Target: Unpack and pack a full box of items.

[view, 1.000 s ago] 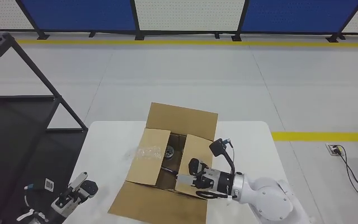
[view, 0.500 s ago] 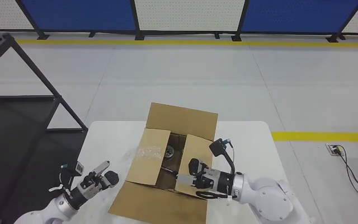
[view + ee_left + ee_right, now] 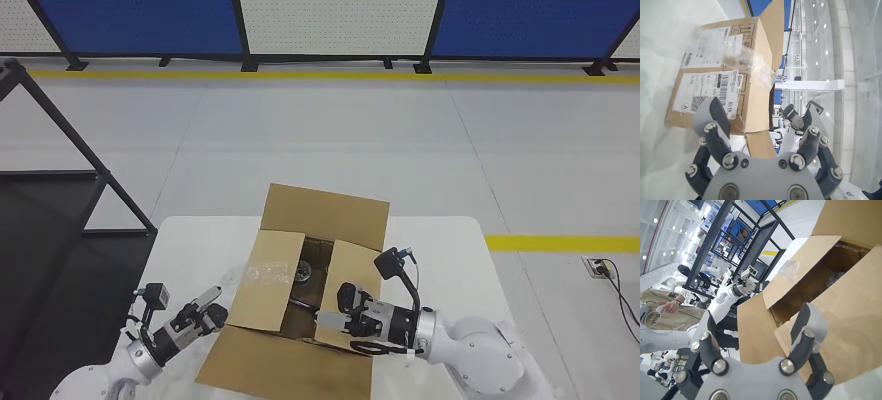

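- Where the white table [image 3: 190,250] ends on the left, a black rack [image 3: 60,200] stands on the floor.
- Next comes the left gripper [image 3: 207,317], low over the table and just beside the left side of the box. In its own wrist view the left gripper [image 3: 764,105] has its 2 fingers spread wide, with nothing held between them.
- A strip of clear tape is stuck on the left top flap of the box. It also shows in the left wrist view [image 3: 745,58] and in the right wrist view [image 3: 791,269].
- The brown cardboard box [image 3: 330,210] sits in the middle of the table with its 4 flaps open. White labels are stuck on the side that faces the left gripper.
- Down inside the box lies a dark round metal thing [image 3: 303,268], seen from the right wrist too [image 3: 834,277]. I cannot tell what it is.
- The right gripper [image 3: 338,311] is over the near right part of the box, at the edge of a flap. In its wrist view the right gripper [image 3: 757,315] is wide open. Cardboard shows between the fingers, but they do not pinch it.
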